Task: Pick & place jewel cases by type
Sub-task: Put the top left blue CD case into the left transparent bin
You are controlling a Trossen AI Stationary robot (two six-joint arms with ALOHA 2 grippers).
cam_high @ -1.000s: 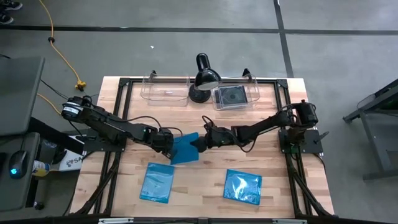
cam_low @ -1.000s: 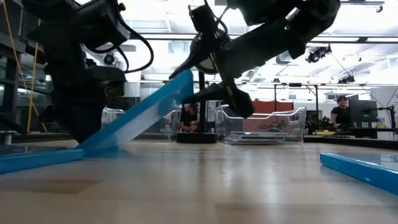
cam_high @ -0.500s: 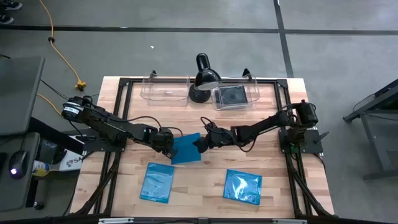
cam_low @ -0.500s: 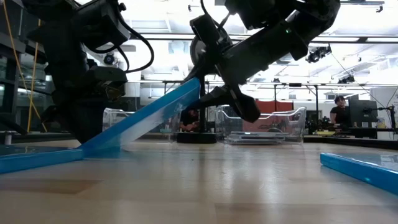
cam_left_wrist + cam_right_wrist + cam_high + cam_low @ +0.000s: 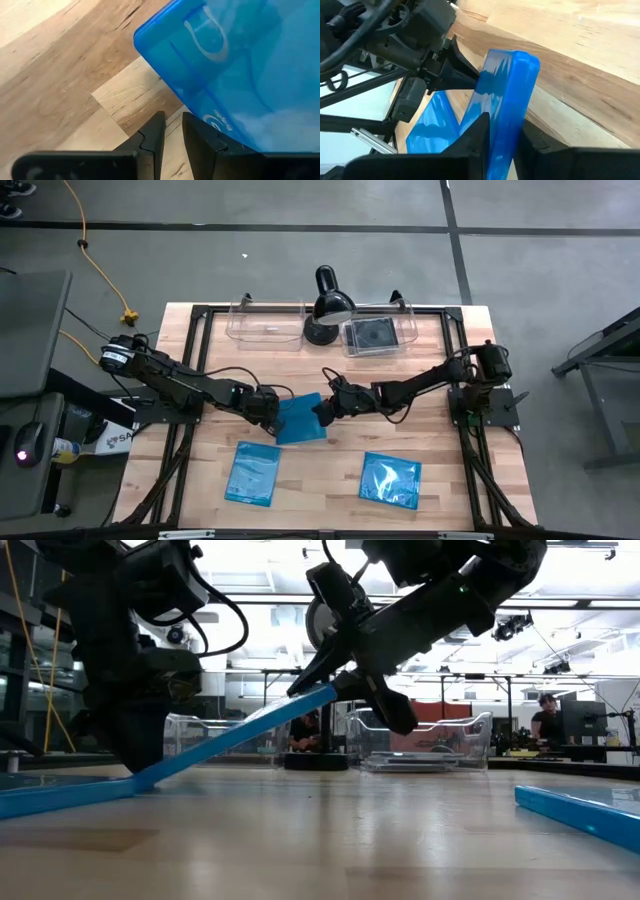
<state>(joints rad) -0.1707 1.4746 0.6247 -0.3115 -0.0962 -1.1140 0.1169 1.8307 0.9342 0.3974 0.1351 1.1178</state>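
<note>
One blue jewel case point(image 5: 300, 419) stands tilted at mid-table between my two grippers. Its left edge point(image 5: 140, 780) is down on the wood and its right edge is raised. My right gripper point(image 5: 322, 411) is shut on that raised edge. My left gripper point(image 5: 270, 411) is slightly open, tips on the table at the low edge, with nothing between its fingers. Two more blue jewel cases point(image 5: 252, 473) point(image 5: 390, 479) lie flat near the front edge. A dark jewel case point(image 5: 372, 335) lies in the right-hand clear bin point(image 5: 405, 320) at the back. My left gripper meets the tilted case's low left edge point(image 5: 207, 120) with the outer side of one finger point(image 5: 202, 142); the fingers slant down from the table's left. My right gripper pinches the case's raised right edge point(image 5: 512, 100) between its two fingers, coming from the table's right. The fingers lie one above and one below the case. This edge is clear of the table and the opposite edge rests on it.
A second clear bin point(image 5: 265, 326) stands at the back left. A black desk lamp point(image 5: 325, 305) stands between the two bins. Bare wood lies between the two flat blue cases at the front.
My right gripper has shut on the case's raised right edge. That edge has come down, so the case leans flatter than before. Its left edge has stayed on the table at my left gripper.
</note>
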